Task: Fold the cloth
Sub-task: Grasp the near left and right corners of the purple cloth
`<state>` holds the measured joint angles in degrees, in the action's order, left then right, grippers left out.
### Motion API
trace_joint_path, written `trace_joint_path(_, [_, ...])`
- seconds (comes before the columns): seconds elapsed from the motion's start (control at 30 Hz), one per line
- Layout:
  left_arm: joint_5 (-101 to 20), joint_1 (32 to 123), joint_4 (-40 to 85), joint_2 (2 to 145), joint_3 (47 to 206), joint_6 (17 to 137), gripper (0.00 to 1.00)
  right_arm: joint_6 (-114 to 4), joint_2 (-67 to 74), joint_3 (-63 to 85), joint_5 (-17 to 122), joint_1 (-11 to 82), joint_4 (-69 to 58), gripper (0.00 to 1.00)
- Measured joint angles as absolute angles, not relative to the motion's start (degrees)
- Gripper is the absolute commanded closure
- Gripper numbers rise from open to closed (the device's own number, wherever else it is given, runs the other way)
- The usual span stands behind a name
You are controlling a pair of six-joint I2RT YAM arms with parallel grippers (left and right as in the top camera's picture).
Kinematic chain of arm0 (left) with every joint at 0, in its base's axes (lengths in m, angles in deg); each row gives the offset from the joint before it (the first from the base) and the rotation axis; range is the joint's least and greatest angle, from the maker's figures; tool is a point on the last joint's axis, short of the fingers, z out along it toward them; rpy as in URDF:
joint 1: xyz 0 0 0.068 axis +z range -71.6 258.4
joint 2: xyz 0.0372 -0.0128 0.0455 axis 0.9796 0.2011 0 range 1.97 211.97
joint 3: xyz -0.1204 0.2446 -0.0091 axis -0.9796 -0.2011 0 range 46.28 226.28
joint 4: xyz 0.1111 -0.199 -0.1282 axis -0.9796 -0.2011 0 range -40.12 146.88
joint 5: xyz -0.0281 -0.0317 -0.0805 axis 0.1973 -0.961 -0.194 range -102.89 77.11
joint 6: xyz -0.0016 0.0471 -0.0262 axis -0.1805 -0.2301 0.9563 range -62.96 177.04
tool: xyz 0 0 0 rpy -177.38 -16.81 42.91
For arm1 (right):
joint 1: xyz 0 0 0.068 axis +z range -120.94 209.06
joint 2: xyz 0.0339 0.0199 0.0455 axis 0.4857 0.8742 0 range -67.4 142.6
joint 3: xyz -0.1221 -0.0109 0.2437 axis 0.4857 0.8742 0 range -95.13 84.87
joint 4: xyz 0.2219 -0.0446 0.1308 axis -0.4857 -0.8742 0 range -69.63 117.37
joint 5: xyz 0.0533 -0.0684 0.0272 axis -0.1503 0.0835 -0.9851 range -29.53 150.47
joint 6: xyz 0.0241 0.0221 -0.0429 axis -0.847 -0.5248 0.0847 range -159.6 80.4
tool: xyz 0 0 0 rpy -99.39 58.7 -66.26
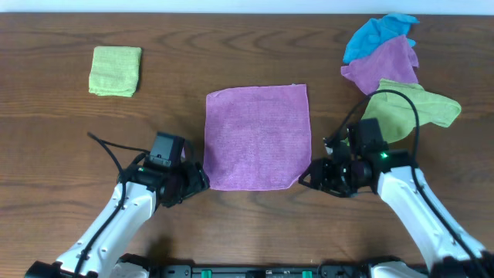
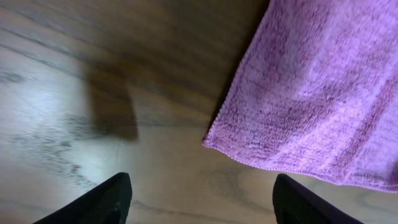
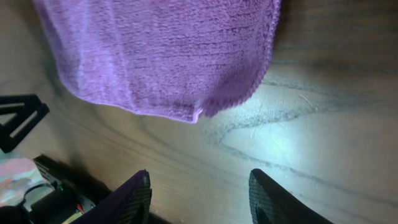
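Note:
The lilac cloth [image 1: 257,137] lies spread flat and square in the middle of the table. My left gripper [image 1: 202,178] sits just off its near left corner [image 2: 214,142], jaws open with only bare wood between the fingers [image 2: 112,199]. My right gripper [image 1: 306,176] is beside the near right corner [image 3: 199,115], also open and holding nothing. Both corners rest on the table a short way ahead of the fingertips. The cloth [image 2: 323,87] fills the upper right of the left wrist view, and the cloth [image 3: 155,50] spans the top of the right wrist view.
A folded lime-green cloth [image 1: 116,70] lies at the far left. At the far right sits a heap with a blue cloth [image 1: 378,32], a second purple cloth [image 1: 386,66] and a green cloth [image 1: 409,112], close behind my right arm.

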<state>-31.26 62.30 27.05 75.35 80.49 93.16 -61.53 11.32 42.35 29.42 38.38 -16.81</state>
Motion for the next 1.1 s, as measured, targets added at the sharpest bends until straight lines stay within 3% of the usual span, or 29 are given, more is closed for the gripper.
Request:
trace_joint_path(0.23, [-34.6,62.3,33.0,75.5,78.0,93.3,0.22,-63.1,18.6,42.4,28.9,38.4,-13.1,0.5])
trace_joint_path(0.67, [-38.8,62.6,44.7,83.8,78.2,93.2,0.22,-63.3,19.0,42.4,29.0,36.7,-11.5,0.49])
trace_joint_path(0.87, [-43.0,62.7,46.7,87.7,79.7,92.8,0.32,-63.3,19.0,42.4,29.2,35.5,-11.0,0.49])
trace_joint_path(1.1, [-46.1,63.0,46.8,89.7,79.8,92.1,0.55,-63.3,19.0,42.4,29.2,35.5,-10.6,0.52])
